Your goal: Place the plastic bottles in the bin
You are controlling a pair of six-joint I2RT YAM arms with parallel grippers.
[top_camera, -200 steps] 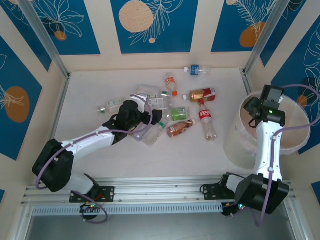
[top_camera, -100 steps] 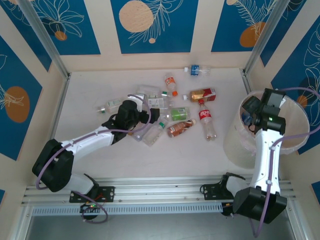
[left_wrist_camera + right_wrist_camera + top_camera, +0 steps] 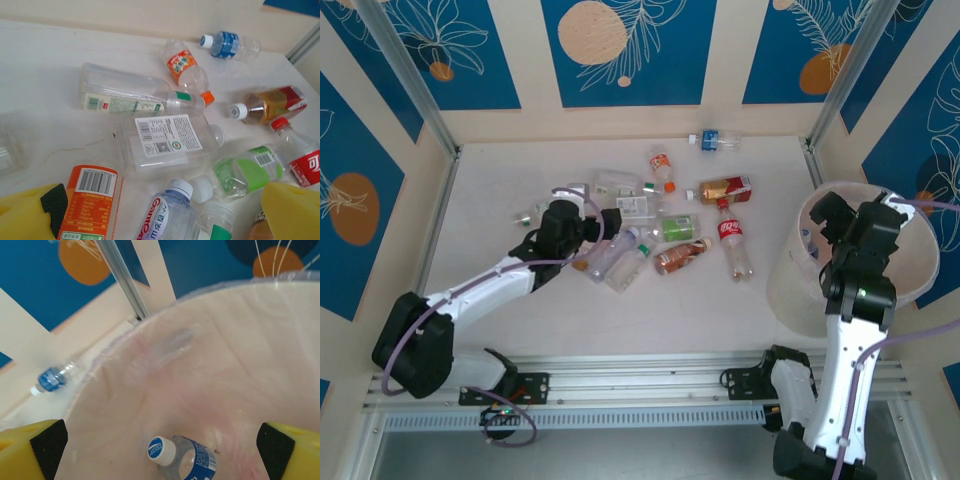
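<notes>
The left end effector hangs low over the pile of plastic bottles at the middle of the desk, its fingers spread wide with nothing between them. Straight ahead of it in the left wrist view lie an orange-labelled bottle by the left finger and, just beside it, a white-capped bottle. The long axis of this second bottle runs away from the camera, across the line on which the fingers close. It looks the easiest pick, and this arm is far the nearer. A green-capped bottle presses against its right side and could get pinched with it. Further right the bin stands well apart from the pile. The right end effector hovers over it with fingers apart and empty, and a blue-labelled bottle lies at the bottom.
</notes>
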